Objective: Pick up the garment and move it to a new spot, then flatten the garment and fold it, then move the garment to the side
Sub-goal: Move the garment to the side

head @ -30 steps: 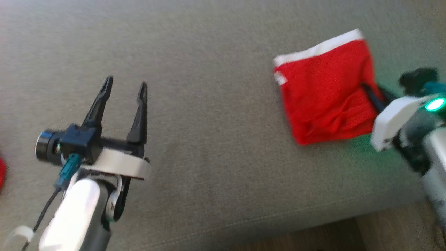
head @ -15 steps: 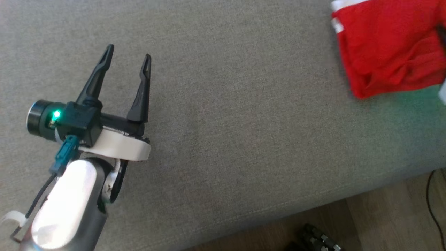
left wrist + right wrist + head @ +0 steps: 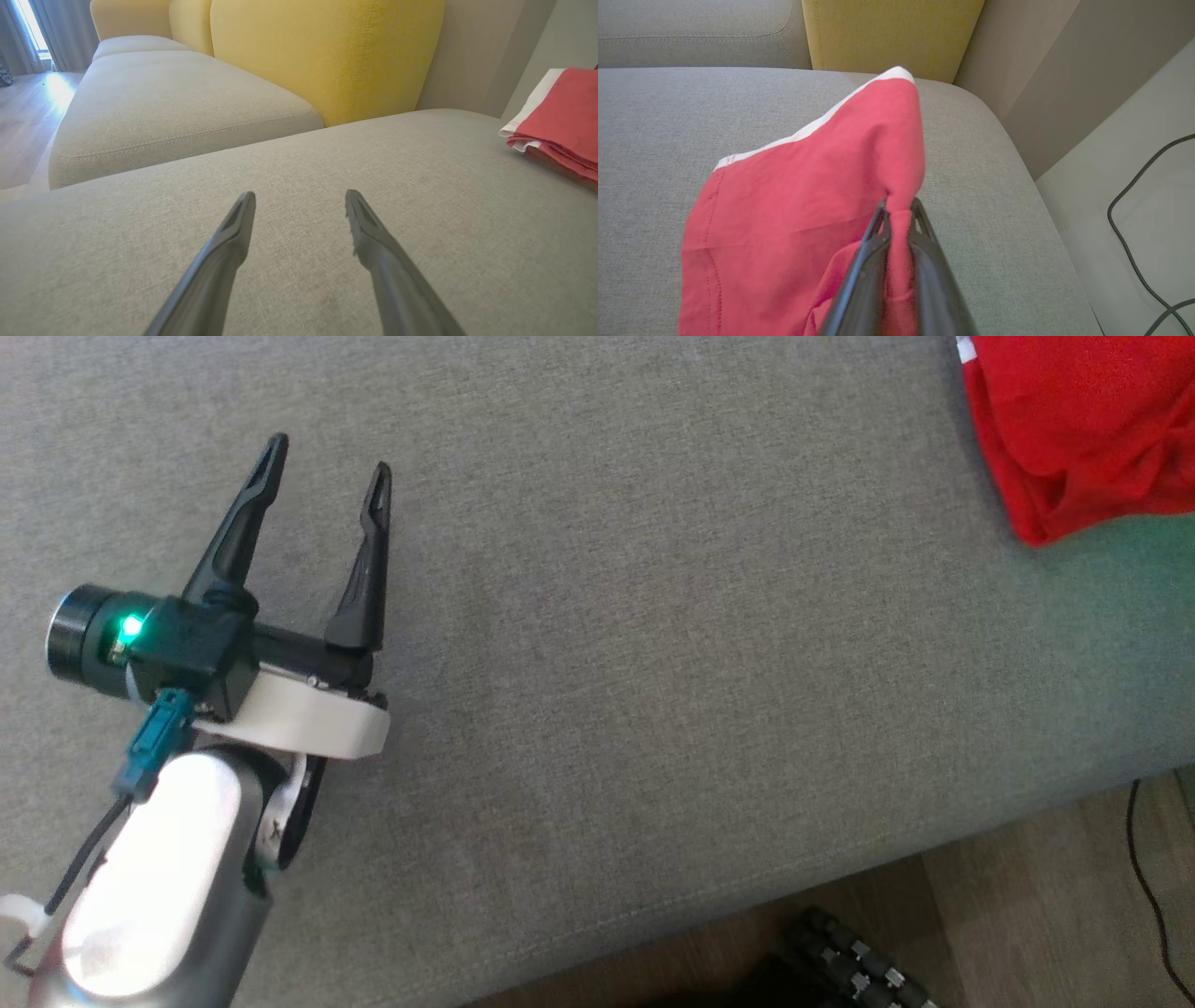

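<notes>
Item: soft red cloth garment with white band (image 3: 798,200), folded, at the right end of the grey woven sofa seat (image 3: 653,663), one edge raised where my right fingers (image 3: 878,228) are pressed together on a pinch of its cloth. Handling, I judge: light, limp, apt to droop and unfold from a single point, so best taken at the folded edge through all layers. My left fingers (image 3: 373,513), spread wide and empty, hover over bare seat well apart.

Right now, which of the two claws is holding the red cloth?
The right gripper, shut on the red garment; the left gripper is open, holding nothing.
</notes>
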